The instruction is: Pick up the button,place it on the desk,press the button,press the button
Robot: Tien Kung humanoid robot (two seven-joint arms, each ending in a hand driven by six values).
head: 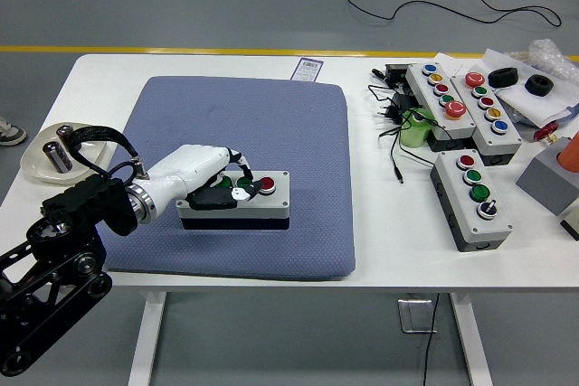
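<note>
1. A white tabletop (380, 241) stood on a grey floor crossed by a yellow line, with loose cables trailing beyond the far edge.
2. A blue-grey mat (298, 133) covered the left-centre of the tabletop, probably to cushion the work and keep it from sliding under a push.
3. The button box (271, 207) lay flat on the mat toward its 6 o'clock edge, long side across the view and buttons facing up, so a finger could press straight down; the pick-and-place part of the task looked done.
4. Its red button (267, 184) at the 3 o'clock end was uncovered; the others were mostly hidden under the hand.
5. The left hand (213, 178) reached in from 9 o'clock, its white shell low over the box's left half and the black arm trailing to the lower left corner.
6. Its fingers (237, 193) were curled downward onto the button row, gripping nothing; one tip seemed to rest on a green button, which suggested a press in progress, though contact could not be confirmed.
7. At 3 o'clock, well apart from the mat, spare button boxes (472, 196) sat among black leads, and a shallow dish (36, 164) lay at 9 o'clock.
8. The right arm was not visible.
</note>
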